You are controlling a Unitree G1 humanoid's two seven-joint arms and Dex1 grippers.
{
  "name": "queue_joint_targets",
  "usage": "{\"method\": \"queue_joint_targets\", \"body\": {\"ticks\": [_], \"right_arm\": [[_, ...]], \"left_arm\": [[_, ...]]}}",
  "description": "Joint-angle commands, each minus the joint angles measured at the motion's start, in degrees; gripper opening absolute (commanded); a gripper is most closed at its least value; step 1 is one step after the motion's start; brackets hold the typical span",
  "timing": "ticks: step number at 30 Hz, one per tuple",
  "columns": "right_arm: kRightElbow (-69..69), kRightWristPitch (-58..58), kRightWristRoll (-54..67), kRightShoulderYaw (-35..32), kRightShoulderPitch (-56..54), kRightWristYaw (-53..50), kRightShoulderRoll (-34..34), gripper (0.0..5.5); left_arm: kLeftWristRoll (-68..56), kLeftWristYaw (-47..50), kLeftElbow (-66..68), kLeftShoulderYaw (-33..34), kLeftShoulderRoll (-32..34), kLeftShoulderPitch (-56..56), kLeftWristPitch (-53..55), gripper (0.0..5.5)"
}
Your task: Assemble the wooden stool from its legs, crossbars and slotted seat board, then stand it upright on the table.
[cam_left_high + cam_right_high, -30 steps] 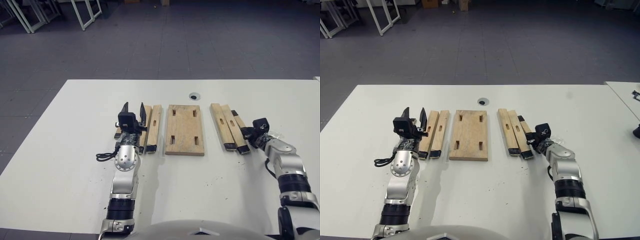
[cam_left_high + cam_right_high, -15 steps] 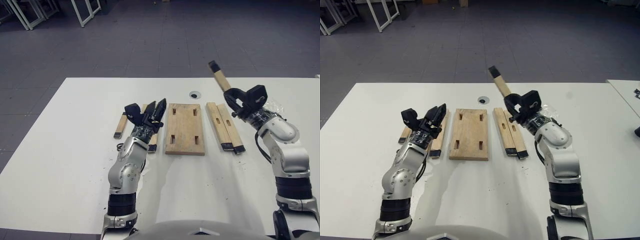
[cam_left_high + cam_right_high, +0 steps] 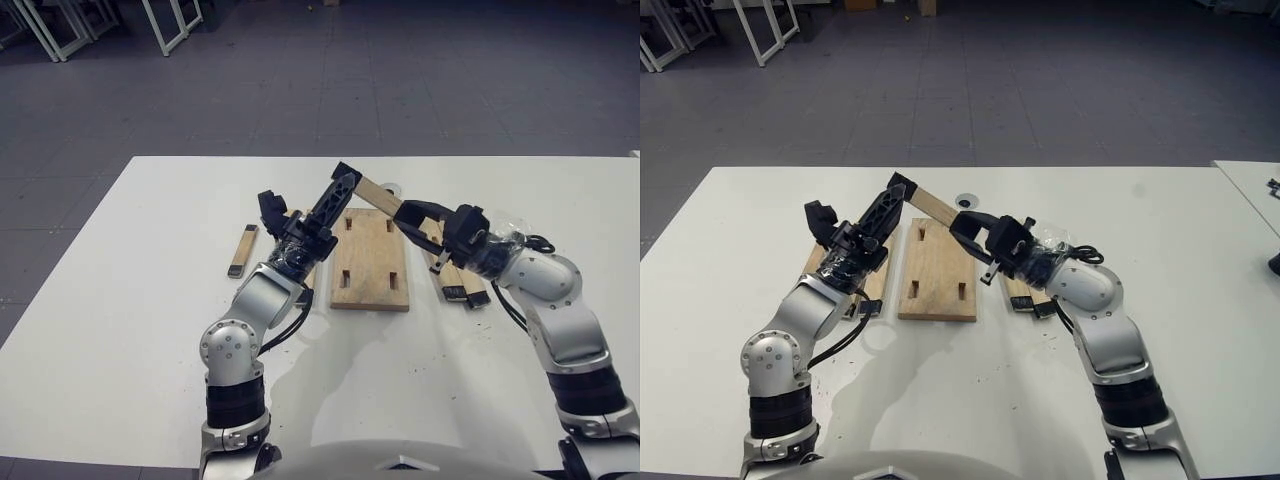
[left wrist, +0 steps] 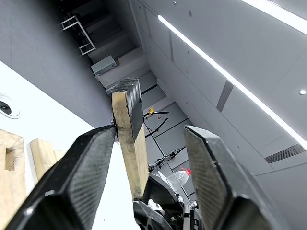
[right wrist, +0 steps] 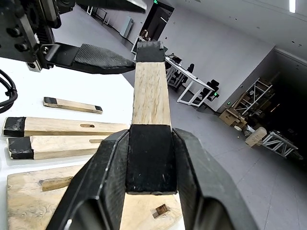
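Observation:
My right gripper (image 3: 422, 214) is shut on a wooden crossbar (image 3: 375, 192) with black ends, holding it tilted in the air over the far end of the slotted seat board (image 3: 370, 262). My left gripper (image 3: 343, 183) is raised and open, and the crossbar's free end (image 4: 128, 120) sits between its fingers (image 4: 91, 167). Whether a finger touches the wood I cannot tell. The right wrist view shows the right gripper (image 5: 149, 135) clamped around the crossbar's taped part. Two legs (image 3: 460, 285) lie right of the board, partly behind my right arm.
A short crossbar (image 3: 240, 250) lies on the white table (image 3: 120, 300) at the left. Two slotted legs (image 5: 62, 126) lie between it and the board, partly behind my left arm. A round cable hole (image 3: 967, 202) sits beyond the board. The table's near half is bare.
My right gripper lifted a crossbar off the table and has swung it leftward over the seat board. My left gripper rose from the left-hand pieces to the crossbar's free end.

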Motion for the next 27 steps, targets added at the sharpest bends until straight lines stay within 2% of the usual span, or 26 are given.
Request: {"method": "queue_joint_targets", "body": {"ticks": [1,5,15,25,26,27], "right_arm": [[-1.3,-0.3,-0.2,1.1,0.8,0.5,-0.1,1.29],[-1.5,-0.2,0.1,1.4,1.2,1.3,-0.7,1.29],[-0.9,-0.2,-0.5,1.3,1.4,1.5,-0.9,1.29],[-2.3,2.0,2.5,1.5,1.4,3.4,-0.5,1.29],[-2.4,2.4,2.8,1.4,1.4,3.4,-0.6,1.66],[-2.4,2.7,2.8,1.3,1.4,3.3,-0.7,1.82]], "left_arm": [[1.9,-0.1,1.6,-0.5,1.2,0.2,0.4,2.58],[1.2,-0.6,2.1,0.7,0.8,-0.2,-0.7,2.37],[-1.7,-1.7,3.2,2.5,1.3,-0.3,-0.3,0.65],[-1.5,-4.6,1.5,-0.3,3.8,1.2,2.4,0.46],[-0.8,-4.6,2.0,-0.1,4.2,1.1,2.0,0.44],[-0.4,-4.4,2.6,0.5,4.5,0.7,1.4,0.42]]}}
